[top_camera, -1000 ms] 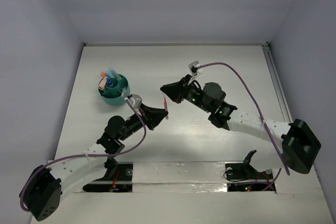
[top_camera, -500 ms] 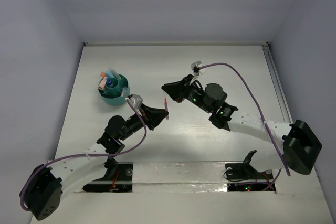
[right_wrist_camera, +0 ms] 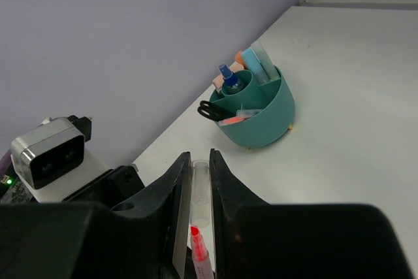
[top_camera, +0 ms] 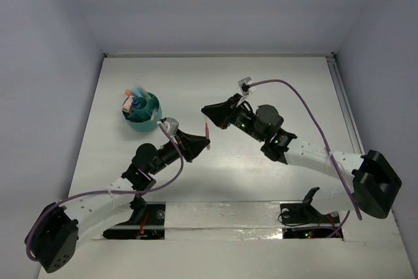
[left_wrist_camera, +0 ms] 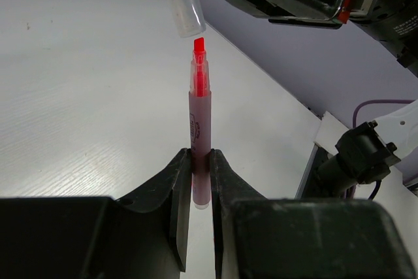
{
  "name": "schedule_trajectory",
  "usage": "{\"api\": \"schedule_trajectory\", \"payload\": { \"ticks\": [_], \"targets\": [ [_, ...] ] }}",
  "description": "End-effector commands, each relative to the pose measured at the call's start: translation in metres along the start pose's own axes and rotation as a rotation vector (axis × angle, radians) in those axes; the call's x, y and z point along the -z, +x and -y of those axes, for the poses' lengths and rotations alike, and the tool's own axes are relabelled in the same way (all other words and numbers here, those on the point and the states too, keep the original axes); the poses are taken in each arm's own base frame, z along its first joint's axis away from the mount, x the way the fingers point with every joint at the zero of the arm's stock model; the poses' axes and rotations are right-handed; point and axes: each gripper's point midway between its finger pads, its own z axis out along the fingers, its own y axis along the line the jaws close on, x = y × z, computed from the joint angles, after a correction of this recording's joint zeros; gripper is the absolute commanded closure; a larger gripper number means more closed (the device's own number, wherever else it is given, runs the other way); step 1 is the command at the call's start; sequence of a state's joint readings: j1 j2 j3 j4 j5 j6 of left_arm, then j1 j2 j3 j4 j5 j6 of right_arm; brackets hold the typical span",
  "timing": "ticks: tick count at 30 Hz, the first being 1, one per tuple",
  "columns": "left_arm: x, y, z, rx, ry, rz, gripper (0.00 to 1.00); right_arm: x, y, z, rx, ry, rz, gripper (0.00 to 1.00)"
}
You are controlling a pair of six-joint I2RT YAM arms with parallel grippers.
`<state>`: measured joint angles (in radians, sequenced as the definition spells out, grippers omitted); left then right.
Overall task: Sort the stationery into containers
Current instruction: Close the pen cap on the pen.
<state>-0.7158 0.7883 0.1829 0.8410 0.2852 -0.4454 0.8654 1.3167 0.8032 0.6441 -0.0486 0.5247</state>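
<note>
- Left gripper (left_wrist_camera: 201, 161) sits nearest me, jaws narrow and pinched on the lower barrel of a red marker (left_wrist_camera: 199, 112). The marker stands clear of the table (left_wrist_camera: 78, 96), its bare tip pointing to twelve o'clock.
- Just past that tip I see a clear cap (left_wrist_camera: 183, 4). Its open mouth is close above the nib but not over it, and it leans slightly toward eleven o'clock.
- Right gripper (right_wrist_camera: 201, 164) has that cap squeezed between nearly closed jaws.
- I judge the step in hand to be capping the marker before it is stowed. Next I need to line the cap's mouth up with the nib and press the two together along the barrel. A small offset could make the cap skid off the tip.
- Farthest, at ten o'clock from the left gripper in the overhead view, the teal pot (top_camera: 147, 117) already holds a blue-capped tube (right_wrist_camera: 230, 82), scissors (right_wrist_camera: 210, 110) and several pens (right_wrist_camera: 261, 63). The marker belongs there afterwards.
</note>
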Motion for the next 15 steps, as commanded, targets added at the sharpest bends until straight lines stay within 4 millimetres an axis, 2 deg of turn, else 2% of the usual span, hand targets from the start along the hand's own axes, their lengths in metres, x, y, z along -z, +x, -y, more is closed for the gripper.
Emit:
{"api": "schedule_trajectory", "payload": {
  "ticks": [1,6,15],
  "targets": [
    [-0.005,-0.02,0.008,-0.031,0.035,0.058,1.0,0.003,-0.027,-0.024,-0.001,-0.068,0.087,1.0],
    [-0.005,-0.019,0.009,-0.028,0.036,0.057,1.0,0.002,-0.029,-0.026,0.005,-0.076,0.085,1.0],
    [-0.004,-0.023,0.009,-0.032,0.029,0.071,1.0,0.003,-0.018,-0.021,0.001,-0.071,0.059,1.0]
  ]
}}
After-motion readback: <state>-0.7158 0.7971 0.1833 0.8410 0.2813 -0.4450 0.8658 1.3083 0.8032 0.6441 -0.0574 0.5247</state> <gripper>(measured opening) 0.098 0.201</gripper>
